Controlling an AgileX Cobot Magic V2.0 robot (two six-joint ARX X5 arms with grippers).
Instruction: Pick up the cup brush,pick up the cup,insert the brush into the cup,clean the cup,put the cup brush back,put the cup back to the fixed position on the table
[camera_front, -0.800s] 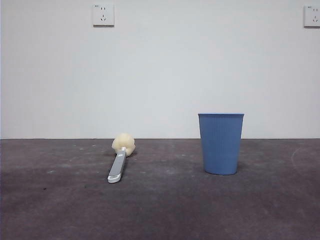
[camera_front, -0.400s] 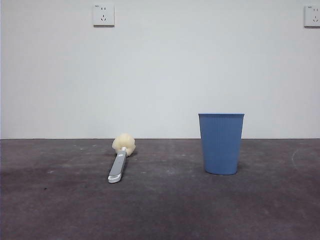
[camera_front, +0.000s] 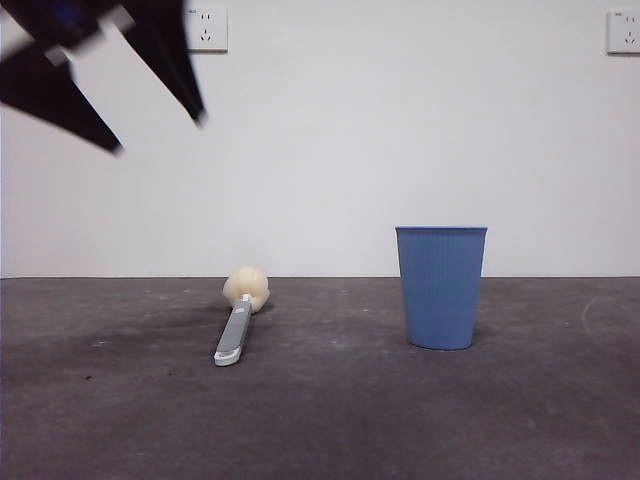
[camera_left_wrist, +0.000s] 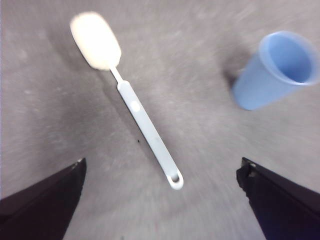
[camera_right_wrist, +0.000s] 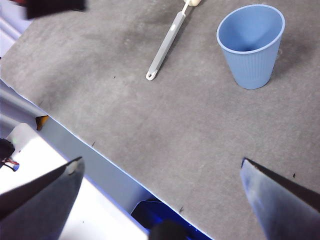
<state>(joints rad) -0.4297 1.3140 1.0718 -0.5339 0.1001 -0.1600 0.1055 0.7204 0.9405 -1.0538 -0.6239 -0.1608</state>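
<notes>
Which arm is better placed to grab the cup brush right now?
Left, probably. The left gripper hangs open above the cup brush, its handle between the fingers. The right gripper sits back near the table edge, closer to the cup.

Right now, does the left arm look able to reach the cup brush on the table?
Probably yes. The left gripper hangs open above the cup brush, which lies flat on the table with nothing over it. The cup stands well apart from it.

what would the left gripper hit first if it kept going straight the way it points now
Probably the cup brush: its grey handle lies between the open jaws of the left gripper, flat on the table. Depth is unclear in this blurred view.
</notes>
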